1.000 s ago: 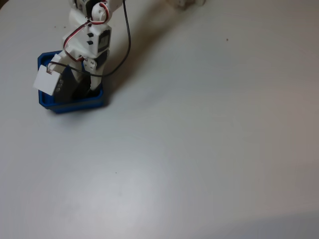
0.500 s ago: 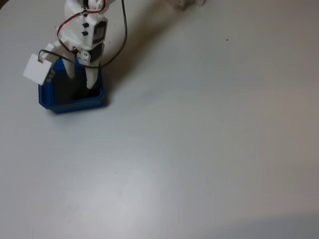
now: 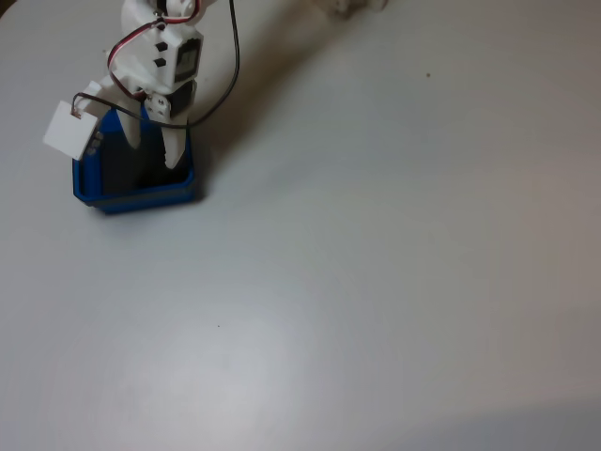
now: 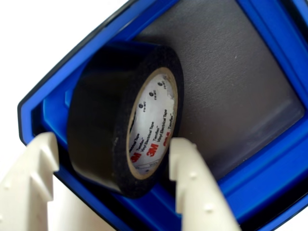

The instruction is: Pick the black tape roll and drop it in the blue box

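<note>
Pretty much done I'd say: the black tape roll (image 4: 122,118) sits on edge inside the blue box (image 4: 269,178), just below and between the spread-apart jaws of the gripper (image 4: 110,159), which hold nothing, so only backing away is left.

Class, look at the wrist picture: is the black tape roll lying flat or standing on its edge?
On edge: the black tape roll shows its printed core sideways inside the blue box.
</note>
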{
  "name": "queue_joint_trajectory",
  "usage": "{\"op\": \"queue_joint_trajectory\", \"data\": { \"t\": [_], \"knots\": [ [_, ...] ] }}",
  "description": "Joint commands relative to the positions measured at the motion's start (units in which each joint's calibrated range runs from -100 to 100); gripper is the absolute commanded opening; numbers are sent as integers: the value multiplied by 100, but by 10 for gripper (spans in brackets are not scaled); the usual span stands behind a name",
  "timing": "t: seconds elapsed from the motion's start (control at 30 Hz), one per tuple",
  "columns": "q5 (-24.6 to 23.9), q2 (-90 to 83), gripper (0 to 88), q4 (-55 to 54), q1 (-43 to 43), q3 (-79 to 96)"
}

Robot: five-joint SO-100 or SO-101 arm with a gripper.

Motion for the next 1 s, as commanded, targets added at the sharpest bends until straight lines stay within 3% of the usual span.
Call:
{"op": "queue_joint_trajectory", "data": {
  "t": [0.0, 0.63, 0.97],
  "knots": [
    [32, -454, 217, -79, -9, -394],
    [24, -705, 215, -71, -1445, -394],
    [32, -696, 206, 11, -2657, -349]
  ]
}}
